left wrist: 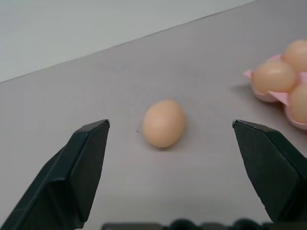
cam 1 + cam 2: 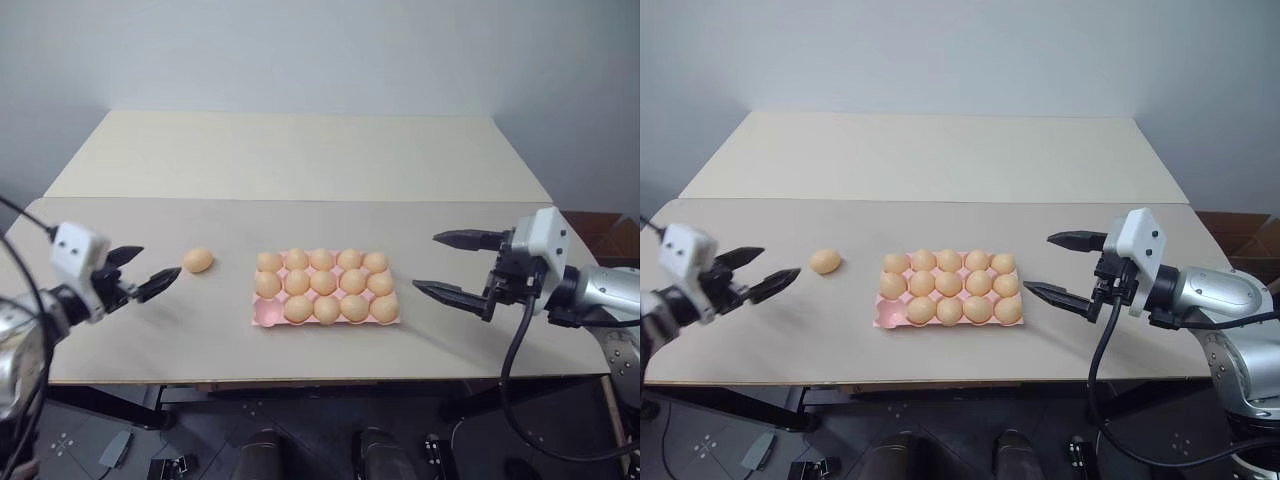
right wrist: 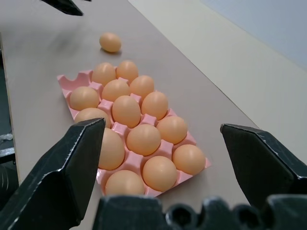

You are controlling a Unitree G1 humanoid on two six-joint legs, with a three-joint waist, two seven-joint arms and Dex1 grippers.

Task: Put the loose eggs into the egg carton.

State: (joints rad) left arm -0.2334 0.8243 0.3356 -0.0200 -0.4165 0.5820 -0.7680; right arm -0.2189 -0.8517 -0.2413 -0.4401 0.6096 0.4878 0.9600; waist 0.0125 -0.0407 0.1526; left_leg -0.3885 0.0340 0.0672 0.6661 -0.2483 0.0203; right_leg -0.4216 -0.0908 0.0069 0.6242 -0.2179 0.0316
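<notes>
One loose egg lies on the table to the left of the pink egg carton. The carton holds several eggs; its near left cup is empty. My left gripper is open, just left of the loose egg and pointing at it, with the egg a short way ahead between the fingers and not touched. My right gripper hangs open to the right of the carton, holding nothing.
The tan table stretches far back behind the carton, with a seam across its middle. Its front edge runs just below the carton. A cardboard box stands beyond the table's right side.
</notes>
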